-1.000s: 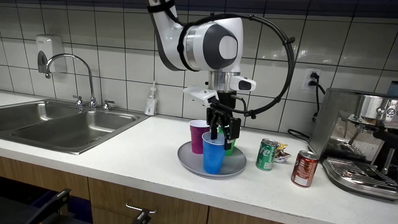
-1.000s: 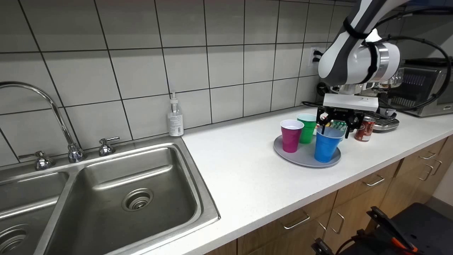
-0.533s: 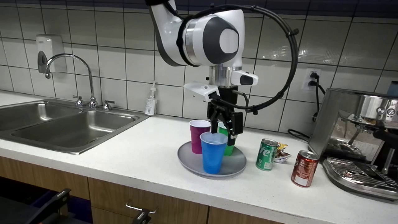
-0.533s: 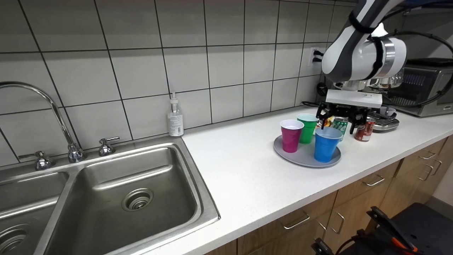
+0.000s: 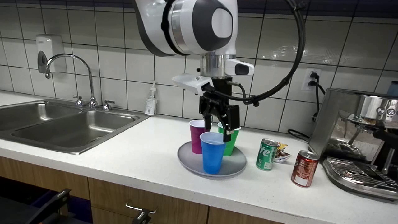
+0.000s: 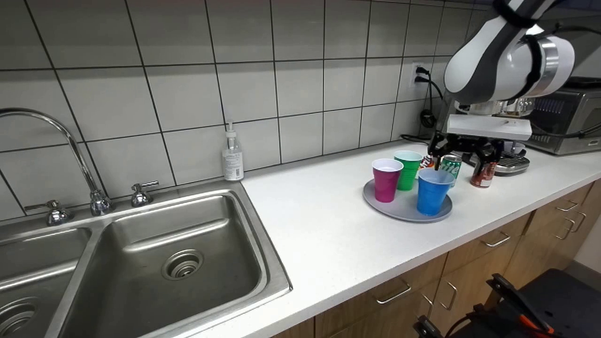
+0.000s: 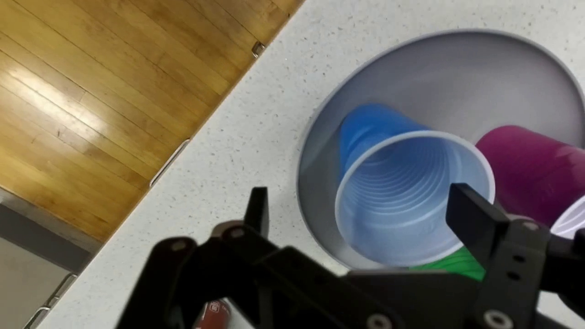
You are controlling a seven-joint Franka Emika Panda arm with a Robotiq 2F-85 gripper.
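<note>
My gripper (image 5: 217, 133) is open and empty. It hangs just above and behind the blue cup (image 5: 212, 157), apart from it as far as I can tell. The gripper also shows in another exterior view (image 6: 458, 169). In the wrist view the gripper (image 7: 358, 196) has one finger over the blue cup's mouth (image 7: 411, 196) and the other over the counter. The blue cup (image 6: 430, 195) stands upright on a grey plate (image 6: 399, 212) with a magenta cup (image 6: 386, 180) and a green cup (image 6: 406, 171). The green cup (image 7: 457, 264) is mostly hidden in the wrist view.
A green can (image 5: 266, 155), a snack bag (image 5: 281, 152) and a red can (image 5: 305, 169) stand beside the plate. A coffee machine (image 5: 370, 124) is at the right. A sink (image 6: 277, 263) and a soap bottle (image 6: 232, 159) are on the other side. A tiled wall runs behind.
My gripper has risen off the blue cup and moved away from the wall. Its fingers are wider apart; one was in the cup's mouth a second ago. The cup's rim has shifted slightly.
</note>
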